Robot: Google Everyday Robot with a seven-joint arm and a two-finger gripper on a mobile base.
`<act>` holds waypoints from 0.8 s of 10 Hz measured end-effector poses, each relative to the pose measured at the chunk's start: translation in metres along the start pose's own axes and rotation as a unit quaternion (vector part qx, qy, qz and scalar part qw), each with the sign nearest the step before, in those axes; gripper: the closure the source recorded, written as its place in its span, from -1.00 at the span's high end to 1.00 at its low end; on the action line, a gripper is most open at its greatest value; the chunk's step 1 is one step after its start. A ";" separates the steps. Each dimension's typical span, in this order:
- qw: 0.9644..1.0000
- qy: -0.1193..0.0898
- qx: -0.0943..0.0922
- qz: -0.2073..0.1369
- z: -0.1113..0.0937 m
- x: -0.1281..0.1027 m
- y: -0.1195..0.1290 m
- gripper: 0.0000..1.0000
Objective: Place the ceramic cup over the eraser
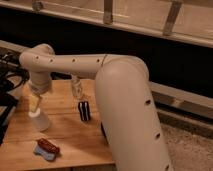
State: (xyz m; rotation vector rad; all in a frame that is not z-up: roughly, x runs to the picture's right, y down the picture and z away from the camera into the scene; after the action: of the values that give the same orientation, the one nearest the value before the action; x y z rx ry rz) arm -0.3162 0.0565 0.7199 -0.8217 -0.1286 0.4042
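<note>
The tool is seen at the end of the bulky, off-white, smooth-shelled arm, hanging downward over the far-left part of the light brown wooden table. Its pale yellowish fingers are open above the narrow upper end of the small, plain white, tapered ceramic cup, which is beneath the tool with its wider end pointing down. Whether the ceramic cup's lower edge touches the table cannot be told.

The small eraser, a pale blue slab topped by a reddish-brown oblong, is found lying flat on the table below the tool and nearer the camera. It is set near the ceramic cup but apart from it, and it is not covered.

A short black-and-white striped block is seen standing on the table, off to the side of the tool on which the arm's thick segment rises, at about the height of the cup. A slim clear bottle is placed upright beyond that block, farther from the camera than the tool and partly hidden by the arm passing above it. On the opposite side of the tool, past the table's edge, dark cabling is visible.
</note>
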 end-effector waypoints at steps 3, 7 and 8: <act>0.999 0.020 -0.012 -0.022 0.029 -0.012 0.010 0.60; 0.997 0.037 -0.037 -0.053 0.060 -0.025 0.024 0.60; 0.997 0.035 -0.040 -0.061 0.066 -0.031 0.027 0.60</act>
State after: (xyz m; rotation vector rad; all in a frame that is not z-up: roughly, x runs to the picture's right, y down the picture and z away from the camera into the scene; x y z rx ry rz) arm -0.3700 0.1065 0.7462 -0.9010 -0.1304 0.2558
